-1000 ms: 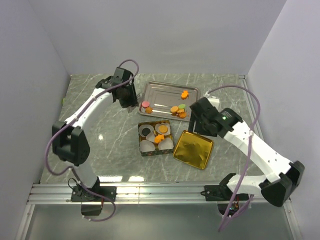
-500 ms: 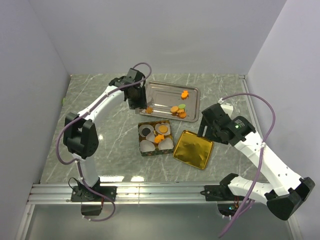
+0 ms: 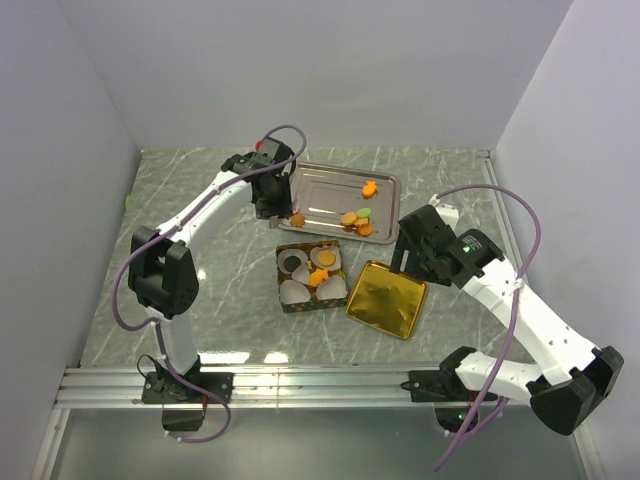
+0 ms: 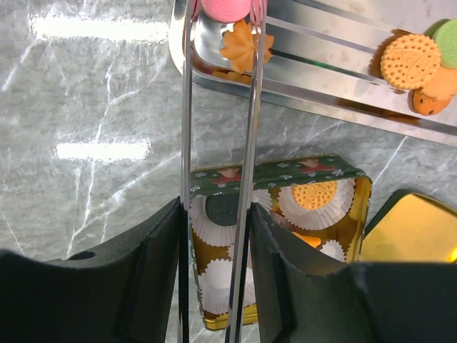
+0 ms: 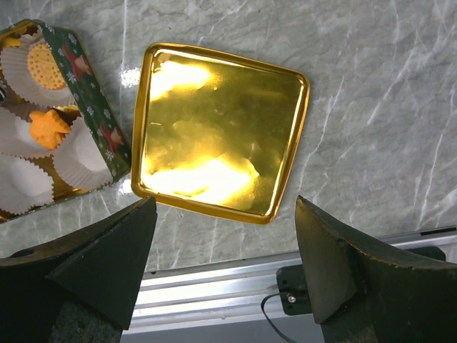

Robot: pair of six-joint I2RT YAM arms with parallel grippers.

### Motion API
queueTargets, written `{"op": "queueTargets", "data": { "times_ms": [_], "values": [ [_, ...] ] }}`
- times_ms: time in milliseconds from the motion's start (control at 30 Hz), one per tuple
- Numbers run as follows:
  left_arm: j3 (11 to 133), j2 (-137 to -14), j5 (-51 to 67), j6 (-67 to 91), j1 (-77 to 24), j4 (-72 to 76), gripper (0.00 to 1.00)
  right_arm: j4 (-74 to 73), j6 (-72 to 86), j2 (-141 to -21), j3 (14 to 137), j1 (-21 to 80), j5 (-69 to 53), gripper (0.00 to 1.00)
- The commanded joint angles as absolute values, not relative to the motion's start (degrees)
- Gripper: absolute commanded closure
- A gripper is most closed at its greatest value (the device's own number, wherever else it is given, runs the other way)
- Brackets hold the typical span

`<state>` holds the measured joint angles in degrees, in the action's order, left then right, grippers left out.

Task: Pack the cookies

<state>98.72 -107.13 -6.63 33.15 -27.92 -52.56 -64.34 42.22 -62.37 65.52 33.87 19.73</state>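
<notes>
My left gripper (image 4: 218,236) is shut on a pair of thin metal tongs (image 4: 250,128). The tong tips pinch a pink cookie (image 4: 225,7) over the left end of the steel tray (image 3: 335,190). An orange flower cookie (image 4: 245,46) lies just below it. More cookies, orange ones (image 4: 409,61) and a green one (image 4: 448,32), lie at the tray's right end. The green tin (image 3: 283,282) holds paper cups, with an orange cookie (image 4: 314,194) and a dark one (image 4: 223,209) in two of them. My right gripper (image 5: 225,264) is open and empty above the gold lid (image 5: 221,128).
The gold lid (image 3: 386,298) lies upside down right of the tin, touching its corner. An aluminium rail (image 3: 300,382) runs along the table's near edge. White walls close in the marble table on three sides.
The left arm moved slightly right at the tray's left end, and the pink cookie now sits between the tong tips. My right gripper drew back from the tray toward the lid and opened wider.
</notes>
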Motion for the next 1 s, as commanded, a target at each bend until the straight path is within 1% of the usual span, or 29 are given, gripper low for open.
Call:
{"op": "queueTargets", "data": {
  "times_ms": [0,233,800,967],
  "values": [
    [97.92,-103.98,-8.53,34.54,-28.21,-52.56,0.54,-62.05,41.31,-62.84,64.95,33.40,19.60,0.15],
    [96.68,-103.88,-8.09,35.33,-28.39,-52.29,0.54,-61.17,40.34,-62.84,64.43,33.49,19.42,0.15],
    [98.44,-105.82,-5.71,37.00,-29.71,-52.91,0.53,-60.38,39.02,-62.23,63.28,32.52,19.77,0.14],
    [98.52,-106.52,-6.85,37.53,-29.79,-53.70,0.52,-60.03,38.76,-62.05,62.93,32.17,19.42,0.14]
  ]
}}
